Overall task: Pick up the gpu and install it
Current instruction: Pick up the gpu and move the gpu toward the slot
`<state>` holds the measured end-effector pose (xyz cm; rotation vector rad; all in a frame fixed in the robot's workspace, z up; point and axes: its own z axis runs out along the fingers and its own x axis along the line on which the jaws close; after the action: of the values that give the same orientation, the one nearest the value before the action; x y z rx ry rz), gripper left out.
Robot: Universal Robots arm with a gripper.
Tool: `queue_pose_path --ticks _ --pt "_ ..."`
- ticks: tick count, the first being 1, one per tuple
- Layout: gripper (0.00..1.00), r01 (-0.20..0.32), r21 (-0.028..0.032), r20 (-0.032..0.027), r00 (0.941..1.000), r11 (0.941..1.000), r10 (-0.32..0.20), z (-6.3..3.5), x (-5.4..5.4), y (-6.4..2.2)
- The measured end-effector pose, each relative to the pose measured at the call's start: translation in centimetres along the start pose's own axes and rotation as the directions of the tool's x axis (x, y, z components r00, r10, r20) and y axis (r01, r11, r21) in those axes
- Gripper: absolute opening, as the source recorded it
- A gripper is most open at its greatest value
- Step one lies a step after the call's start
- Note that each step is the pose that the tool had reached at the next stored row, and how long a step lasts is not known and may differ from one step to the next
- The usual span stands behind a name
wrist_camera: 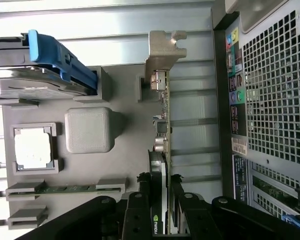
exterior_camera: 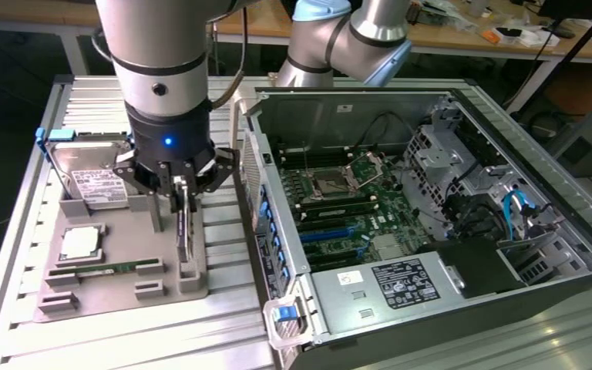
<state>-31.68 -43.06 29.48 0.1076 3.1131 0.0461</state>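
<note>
The end effector (exterior_camera: 184,202) pinches the gpu (exterior_camera: 182,240) between its fingers. The card hangs on edge just above its slot of the grey holder tray (exterior_camera: 121,293), toward the bench's (exterior_camera: 173,343) edge on the exterior view's left. The grasp looks made, and the card seems lifted clear. Beyond, in the open computer case (exterior_camera: 378,116), the blue expansion slots (exterior_camera: 329,231) sit unfilled, so the installing is all left.

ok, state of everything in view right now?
gpu: upright on edge, held just above gray tray
gripper: closed on gpu
computer case: side open
hard drive: resting in tray
processor: in tray pocket
memory stick: in tray slot
</note>
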Motion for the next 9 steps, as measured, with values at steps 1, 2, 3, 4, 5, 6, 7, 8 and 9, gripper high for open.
queue_pose_path --ticks 1,2,3,4,5,6,7,8,9 --pt "0.27 0.0 0.0 0.0 1.0 1.0 0.0 -0.33 0.0 0.01" --pt "0.27 0.0 0.0 0.0001 1.0 1.0 0.0 -0.58 0.0 0.02" --pt "0.27 0.0 0.0002 0.0002 1.0 1.0 0.0 -0.85 0.0 0.03" --pt "0.27 0.0 0.0005 0.0001 1.0 1.0 0.0 -1.13 0.0 0.04" --pt "0.27 0.0 0.0008 0.0001 1.0 1.0 0.0 -1.47 0.0 0.04" --pt "0.27 0.0 0.0009 0.0001 1.0 1.0 0.0 -1.77 0.0 0.05" --pt "0.27 0.0 0.001 0.0002 1.0 1.0 0.0 -2.09 -0.1 0.06" --pt "0.27 0.0 0.0012 0.0001 1.0 1.0 0.0 -2.44 -0.1 0.08" --pt "0.27 0.0 0.0018 0.0002 1.0 1.0 0.0 -2.75 -0.1 0.08"
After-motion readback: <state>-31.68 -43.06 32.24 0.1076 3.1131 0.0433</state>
